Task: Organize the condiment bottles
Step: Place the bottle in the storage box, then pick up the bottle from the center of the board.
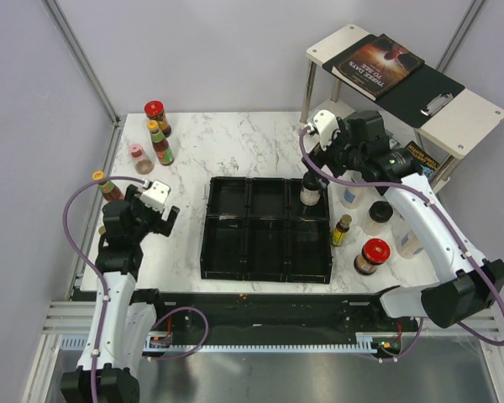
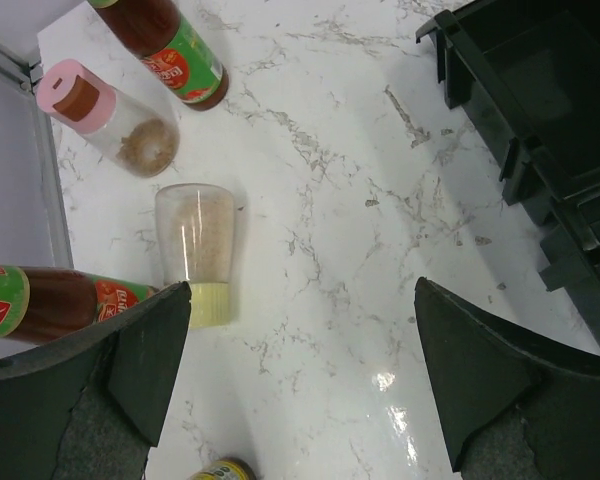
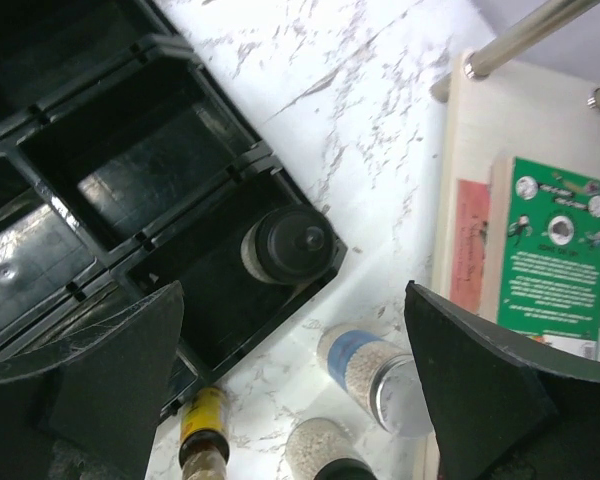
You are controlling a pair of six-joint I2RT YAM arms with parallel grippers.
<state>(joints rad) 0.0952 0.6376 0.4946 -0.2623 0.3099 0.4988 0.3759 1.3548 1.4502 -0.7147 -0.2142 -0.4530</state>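
Left pincer (image 2: 302, 290) and right pincer (image 3: 292, 300) both open, the right above the black-lidded jar (image 3: 290, 243) standing in the tray's (image 1: 235, 197) upper-right compartment; a low sideways move could topple it

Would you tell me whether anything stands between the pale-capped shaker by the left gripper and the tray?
Nothing visible does: only bare marble lies between the shaker and the tray. The open left gripper hangs right next to the shaker.

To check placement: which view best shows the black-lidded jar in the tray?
Right wrist view: the black-lidded jar is seen from above inside a corner compartment of the tray. Top external shows it small; left wrist misses it.
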